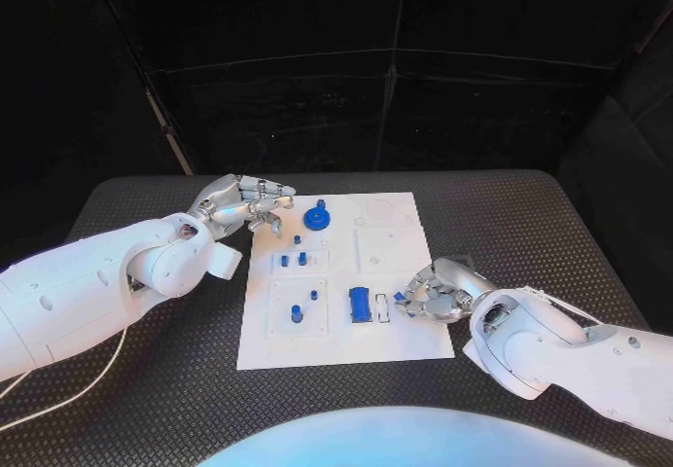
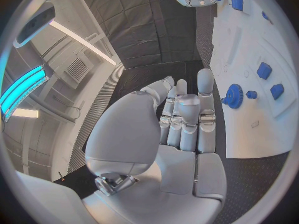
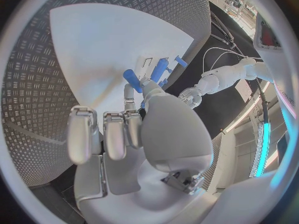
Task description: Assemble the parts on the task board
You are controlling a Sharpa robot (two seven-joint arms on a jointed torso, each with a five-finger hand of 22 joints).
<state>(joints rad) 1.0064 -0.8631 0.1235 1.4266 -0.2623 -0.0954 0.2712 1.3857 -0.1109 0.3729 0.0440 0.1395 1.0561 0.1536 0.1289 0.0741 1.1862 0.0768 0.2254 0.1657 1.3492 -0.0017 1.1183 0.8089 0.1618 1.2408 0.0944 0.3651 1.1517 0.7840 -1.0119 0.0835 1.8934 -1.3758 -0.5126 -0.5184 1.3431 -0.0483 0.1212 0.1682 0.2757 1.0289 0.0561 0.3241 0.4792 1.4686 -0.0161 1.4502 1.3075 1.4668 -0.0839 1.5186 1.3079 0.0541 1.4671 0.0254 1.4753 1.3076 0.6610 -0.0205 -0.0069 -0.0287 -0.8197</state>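
Looking down from the head, the right hand [image 1: 432, 295] is seen just beside the long blue rectangular block [image 1: 361, 305] on the white task board [image 1: 400, 345], the block's axis running away from the robot. At the right wrist, fingers [image 3: 132, 115] are pinched on a small blue peg [image 3: 131, 77]. At the left wrist, the left hand [image 2: 181, 129] is held partly curled and empty beside the blue toothed gear [image 2: 233, 94].

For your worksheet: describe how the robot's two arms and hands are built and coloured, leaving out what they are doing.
Both arms have smooth, rounded glossy white shells. Each ends in a silver metallic hand: the left hand and right hand have segmented fingers with darker gaps at the joints. In the wrist views the palms and finger backs look pale grey-white and plated. A thin white cable trails on the table under the left arm.
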